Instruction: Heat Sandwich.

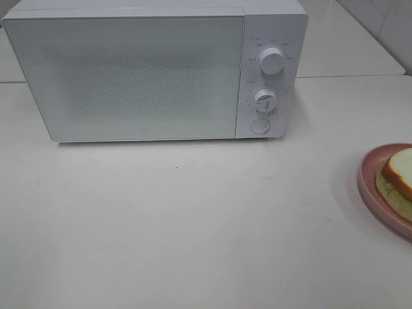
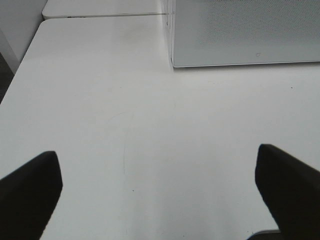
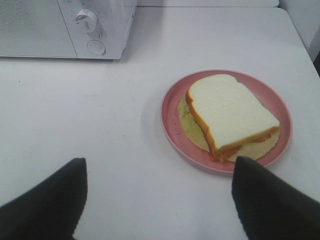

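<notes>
Your right fingers (image 3: pixel 45 205) are standing wide and empty, nearer the sandwich (image 3: pixel 231 115) lying toward one o'clock; left fingers (image 2: pixel 30 190) are gaping, holding nothing.

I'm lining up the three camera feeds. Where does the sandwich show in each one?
Exterior high: sandwich at the right edge, partly cut off, on the pink plate.
Left wrist: not in it.
Right wrist: sandwich right of centre, whole, on the plate.
Shared landmark: the microwave, in all three.
</notes>
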`<state>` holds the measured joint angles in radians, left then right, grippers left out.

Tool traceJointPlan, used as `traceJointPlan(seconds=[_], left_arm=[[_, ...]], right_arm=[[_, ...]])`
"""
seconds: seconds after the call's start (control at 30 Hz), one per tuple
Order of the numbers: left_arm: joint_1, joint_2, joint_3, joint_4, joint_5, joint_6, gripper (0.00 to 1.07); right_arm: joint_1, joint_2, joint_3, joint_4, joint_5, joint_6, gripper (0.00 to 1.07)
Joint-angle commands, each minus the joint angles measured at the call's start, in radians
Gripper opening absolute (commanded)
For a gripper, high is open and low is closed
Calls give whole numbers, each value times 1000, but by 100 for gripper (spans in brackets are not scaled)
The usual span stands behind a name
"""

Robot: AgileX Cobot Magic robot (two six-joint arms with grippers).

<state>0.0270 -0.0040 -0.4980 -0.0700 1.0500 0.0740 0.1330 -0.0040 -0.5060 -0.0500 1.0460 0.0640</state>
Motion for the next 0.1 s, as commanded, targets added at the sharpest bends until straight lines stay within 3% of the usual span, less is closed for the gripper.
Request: traceJointPlan(seconds=[0.03,0.1], left_arm=[[0,-26,4,0,-12,-6,104],[0,-26,4,0,-12,-6,104]], right_arm=[[-5,-21,2,4,-7,-11,76],[-5,-21,2,4,-7,-11,76]])
